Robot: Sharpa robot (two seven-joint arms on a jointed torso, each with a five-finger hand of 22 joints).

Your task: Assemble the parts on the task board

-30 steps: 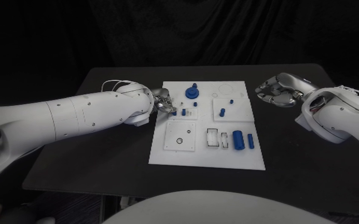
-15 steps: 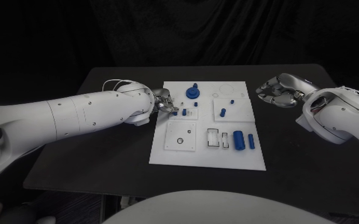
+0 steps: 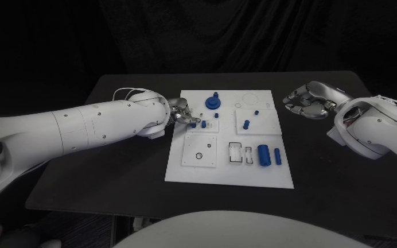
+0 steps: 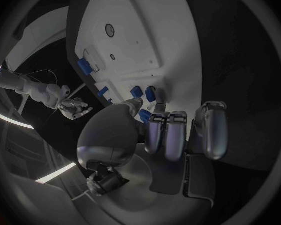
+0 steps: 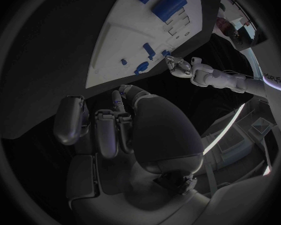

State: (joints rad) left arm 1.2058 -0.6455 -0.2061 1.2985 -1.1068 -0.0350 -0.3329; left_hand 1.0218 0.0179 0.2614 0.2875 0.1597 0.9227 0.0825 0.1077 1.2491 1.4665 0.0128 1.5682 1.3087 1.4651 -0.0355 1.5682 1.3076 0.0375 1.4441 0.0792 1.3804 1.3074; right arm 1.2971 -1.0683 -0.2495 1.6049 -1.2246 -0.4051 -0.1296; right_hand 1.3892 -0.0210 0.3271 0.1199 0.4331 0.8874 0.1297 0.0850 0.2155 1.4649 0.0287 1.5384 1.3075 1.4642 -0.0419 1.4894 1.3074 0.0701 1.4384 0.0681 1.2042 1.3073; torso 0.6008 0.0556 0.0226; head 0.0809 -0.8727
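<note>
The white task board [image 3: 186, 167] lies mid-table with several blue parts on it: a round knob [image 3: 211, 103], short pegs [image 3: 245, 124], a thick cylinder [image 3: 263, 154] and a thin one [image 3: 277, 156]. My left hand [image 3: 185, 116] reaches over the board's left edge. In the left wrist view its thumb and fingertips [image 4: 157, 121] close round a small blue peg [image 4: 145, 115] that stands in the board. My right hand [image 3: 307, 102] hovers off the board's right side with its fingers curled. In the right wrist view it holds nothing.
The black table [image 3: 108, 173] shows bare surface to the left, right and front of the board. White recessed blocks [image 3: 199, 148] and slots [image 3: 236, 152] sit on the board's near half.
My left hand's fingers have edged slightly right onto the peg at the board's left edge. The right hand has stayed in place.
</note>
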